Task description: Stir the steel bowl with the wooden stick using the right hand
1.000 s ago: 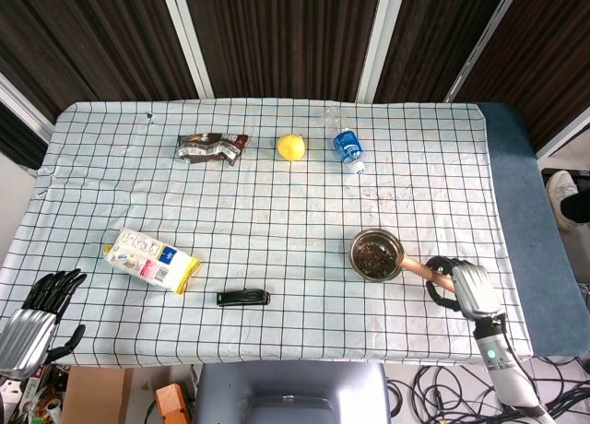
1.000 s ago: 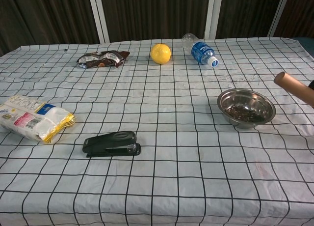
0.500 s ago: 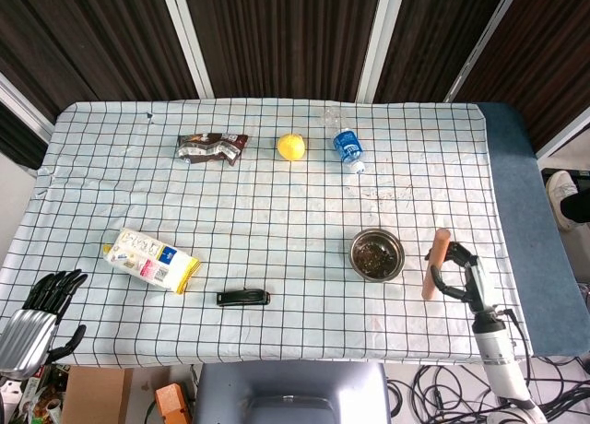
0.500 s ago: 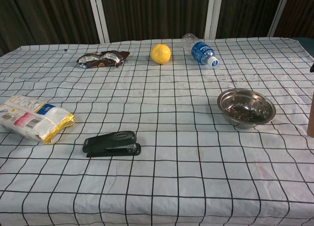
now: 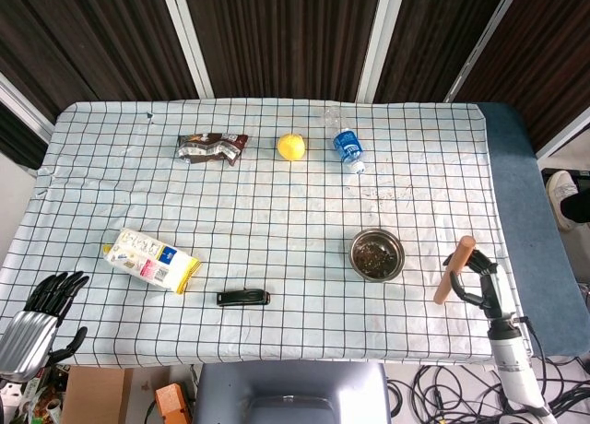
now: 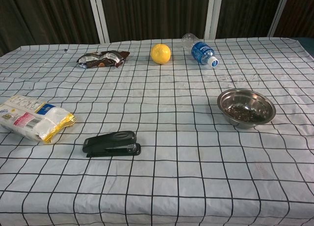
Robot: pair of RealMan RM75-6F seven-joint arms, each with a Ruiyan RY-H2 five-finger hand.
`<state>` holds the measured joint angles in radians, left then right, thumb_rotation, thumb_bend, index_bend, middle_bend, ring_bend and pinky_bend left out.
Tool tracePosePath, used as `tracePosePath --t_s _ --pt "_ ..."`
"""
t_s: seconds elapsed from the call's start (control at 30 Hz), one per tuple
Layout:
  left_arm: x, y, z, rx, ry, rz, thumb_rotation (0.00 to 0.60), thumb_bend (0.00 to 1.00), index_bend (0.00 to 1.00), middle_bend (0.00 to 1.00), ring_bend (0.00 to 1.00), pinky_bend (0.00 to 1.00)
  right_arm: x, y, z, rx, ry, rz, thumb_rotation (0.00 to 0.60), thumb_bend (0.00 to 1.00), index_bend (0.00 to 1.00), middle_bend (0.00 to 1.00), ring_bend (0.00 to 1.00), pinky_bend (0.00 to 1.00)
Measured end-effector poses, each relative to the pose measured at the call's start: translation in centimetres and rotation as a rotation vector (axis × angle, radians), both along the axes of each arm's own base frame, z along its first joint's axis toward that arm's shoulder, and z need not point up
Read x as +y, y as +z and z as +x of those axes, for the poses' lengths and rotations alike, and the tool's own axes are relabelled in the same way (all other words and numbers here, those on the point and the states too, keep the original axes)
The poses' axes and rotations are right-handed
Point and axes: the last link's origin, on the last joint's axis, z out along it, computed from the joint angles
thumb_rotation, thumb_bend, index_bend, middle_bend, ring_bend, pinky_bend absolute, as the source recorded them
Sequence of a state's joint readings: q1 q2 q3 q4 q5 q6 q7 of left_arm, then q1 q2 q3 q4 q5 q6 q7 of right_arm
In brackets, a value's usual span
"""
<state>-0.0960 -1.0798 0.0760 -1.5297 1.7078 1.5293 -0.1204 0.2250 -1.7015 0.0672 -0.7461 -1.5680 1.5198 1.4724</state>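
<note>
- So the right hand (image 5: 481, 275) sits out by the table's right edge, near the front right corner, fingers wrapped around the stick (image 5: 454, 269).
- Stick is tilted, top end leaning away toward the far side, lower end pointing down at the cloth; can't tell if it actually touches the cloth.
- Bowl (image 5: 376, 254) is just left of the stick, clearly apart from it, in the right half of the table toward the front edge. Some dark bits lie in the bottom of it.
- Chest view only catches the bowl (image 6: 246, 107), no stick or right hand in that shot.
- Left hand (image 5: 41, 312) hangs at the front left corner, above the table top, fingers spread apart and holding nothing.
- Stapler (image 5: 243, 298) lies flat near the front edge, about mid-table.
- Snack bag (image 5: 150, 259), the white and yellow one, is left of the stapler toward the left edge.
- Along the far side there's a brown wrapper (image 5: 212, 147), a lemon (image 5: 291, 147) and a bottle (image 5: 346, 146) on its side, in a row left to right.
- Whole table (image 5: 277, 212) is covered in a white checked cloth.
</note>
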Motion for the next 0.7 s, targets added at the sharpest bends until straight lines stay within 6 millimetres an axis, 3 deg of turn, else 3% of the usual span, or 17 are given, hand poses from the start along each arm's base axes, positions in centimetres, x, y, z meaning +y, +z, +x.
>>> tracePosePath --t_s 0.4,0.7 --pt "-0.1 0.0 0.0 -0.004 -0.005 0.0 0.6 0.39 0.0 0.06 0.0 0.08 1.0 -0.7 -1.4 0.017 -0.02 0.037 0.6 0.4 0.67 0.49 0.51 0.53" --pt "-0.2 0.3 0.0 -0.01 -0.008 0.008 0.6 0.39 0.0 0.06 0.0 0.08 2.7 0.3 -2.1 0.024 -0.009 -0.027 0.596 0.4 0.66 0.49 0.5 0.53"
